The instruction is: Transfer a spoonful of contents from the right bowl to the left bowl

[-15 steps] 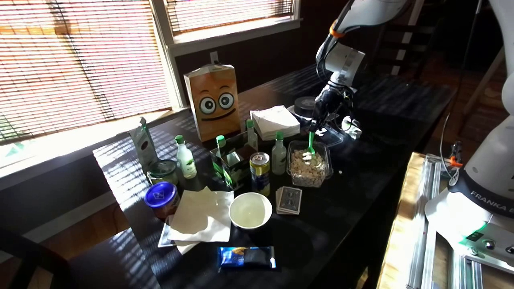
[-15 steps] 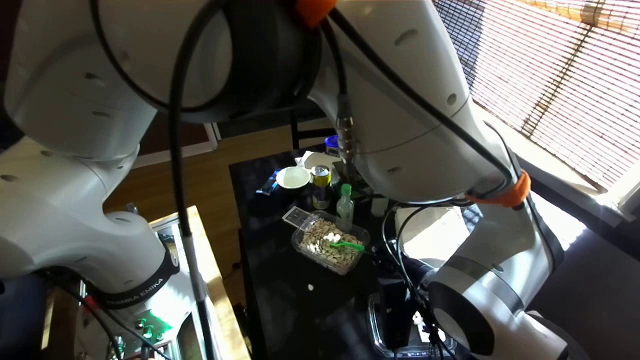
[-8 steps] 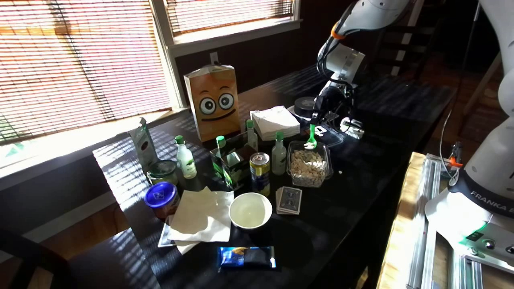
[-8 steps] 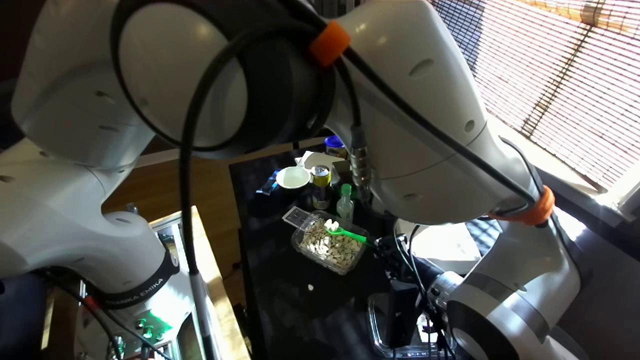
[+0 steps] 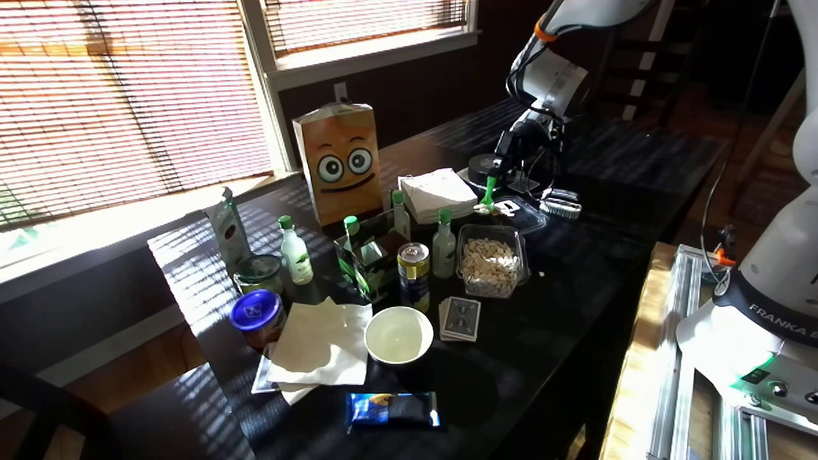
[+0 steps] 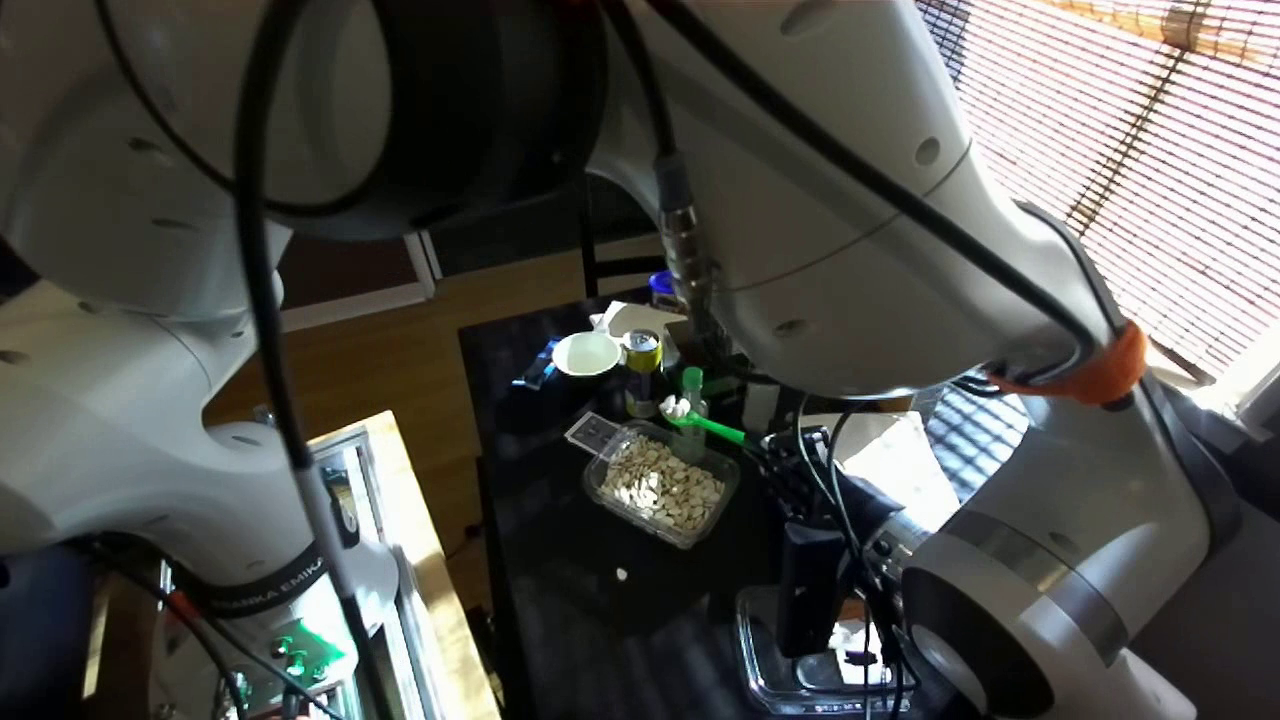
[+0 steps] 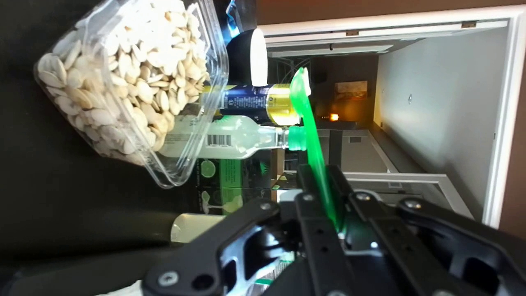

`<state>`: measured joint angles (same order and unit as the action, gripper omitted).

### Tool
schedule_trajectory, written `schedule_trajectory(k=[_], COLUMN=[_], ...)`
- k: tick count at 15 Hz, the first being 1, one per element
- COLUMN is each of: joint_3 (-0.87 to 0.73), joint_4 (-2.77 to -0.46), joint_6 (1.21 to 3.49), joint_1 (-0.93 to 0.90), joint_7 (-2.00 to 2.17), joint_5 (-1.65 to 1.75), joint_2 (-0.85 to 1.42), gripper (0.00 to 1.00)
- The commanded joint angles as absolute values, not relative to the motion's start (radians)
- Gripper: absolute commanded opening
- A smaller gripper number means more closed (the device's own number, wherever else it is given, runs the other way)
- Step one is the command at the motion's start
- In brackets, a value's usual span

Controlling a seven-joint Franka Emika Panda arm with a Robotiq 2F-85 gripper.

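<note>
You seem to be at the carrying step, scooping done; your gripper [image 7: 320,174] hangs high near the clear tub [image 7: 167,179], and farther along stands the white bowl [image 5: 399,337], the likely goal; next you would need a slow, level crossing past the tall can [image 5: 415,273], then a tilt; the fingers pinch the green spoon [image 7: 314,139] by its handle, which the wrist view shows clearly; that view gives mostly its underside, while an exterior view shows its small heap of seeds [image 6: 676,406]
</note>
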<state>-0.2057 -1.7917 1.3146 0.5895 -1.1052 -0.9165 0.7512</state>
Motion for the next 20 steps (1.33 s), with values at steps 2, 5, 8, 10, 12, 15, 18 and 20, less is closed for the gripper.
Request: schedule_trajectory(k=[2, 5, 8, 10, 12, 15, 18, 20], joint_3=[-0.23, -0.236, -0.244, -0.244, -0.252, -0.246, -0.231, -0.22], joint_4=[-1.97, -2.032, -1.982, -1.998, -2.031, -2.073, -2.108, -2.119], joint_6=[1.353, 1.363, 1.324, 1.324, 1.371, 1.433, 1.482, 1.491], joint_1=[0.55, 0.517, 0.51, 0.499, 0.483, 0.451, 0.414, 0.39], joint_7=[-1.119, -1.112, -1.112, -1.112, -1.097, -1.088, -1.087, -1.089], joint_5=[-0.971, -0.97, -0.95, -0.949, -0.959, -0.98, -1.01, -1.037], joint_2=[0.589, 0.532, 0.572, 0.557, 0.536, 0.515, 0.499, 0.494], gripper=[0.03, 0.03, 0.11, 0.11, 0.03, 0.03, 0.03, 0.03])
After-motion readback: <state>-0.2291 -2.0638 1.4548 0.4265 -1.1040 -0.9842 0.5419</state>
